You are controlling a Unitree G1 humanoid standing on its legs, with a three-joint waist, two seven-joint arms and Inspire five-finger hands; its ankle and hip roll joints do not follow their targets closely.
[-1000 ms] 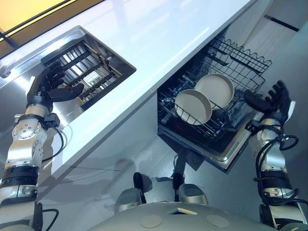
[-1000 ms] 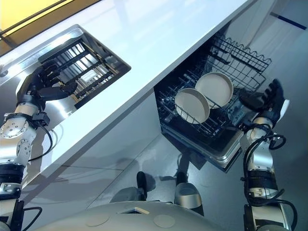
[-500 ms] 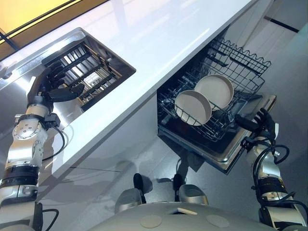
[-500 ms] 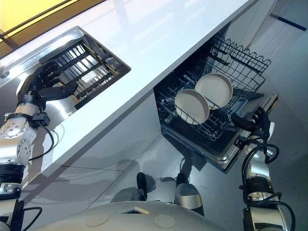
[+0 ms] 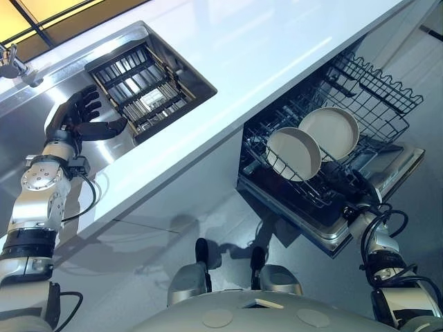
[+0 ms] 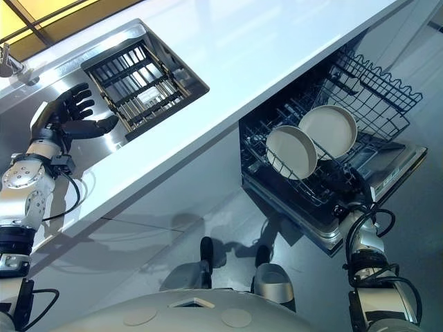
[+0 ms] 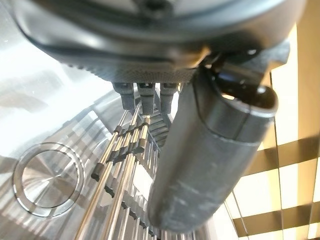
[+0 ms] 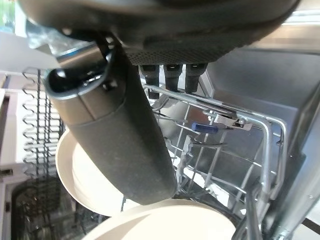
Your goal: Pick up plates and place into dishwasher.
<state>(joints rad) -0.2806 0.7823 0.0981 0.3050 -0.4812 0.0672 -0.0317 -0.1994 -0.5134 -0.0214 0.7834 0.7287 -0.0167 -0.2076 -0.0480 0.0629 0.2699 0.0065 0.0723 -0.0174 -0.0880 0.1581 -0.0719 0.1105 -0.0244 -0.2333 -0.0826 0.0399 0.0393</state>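
Two cream plates (image 5: 294, 153) (image 5: 329, 133) stand on edge side by side in the dishwasher's pulled-out lower wire rack (image 5: 374, 90). My right hand (image 5: 356, 188) is low at the rack's near edge, just in front of the plates. In the right wrist view its thumb (image 8: 115, 130) and fingers reach out straight over the rack wires, open and holding nothing, with a plate (image 8: 95, 180) beyond them. My left hand (image 5: 83, 117) hovers open over the sink, fingers spread, thumb (image 7: 210, 150) pointing toward the sink's grid.
A white counter (image 5: 263, 48) runs above the open dishwasher. The steel sink (image 5: 201, 72) holds a slatted metal rack (image 5: 142, 83), and a tap (image 5: 8, 63) stands at the far left. The dishwasher door (image 5: 401, 169) lies folded down under the rack.
The camera has shifted. My right hand dropped from beside the rack, fingers spread high, to the rack's near edge. The left hand stays over the sink.
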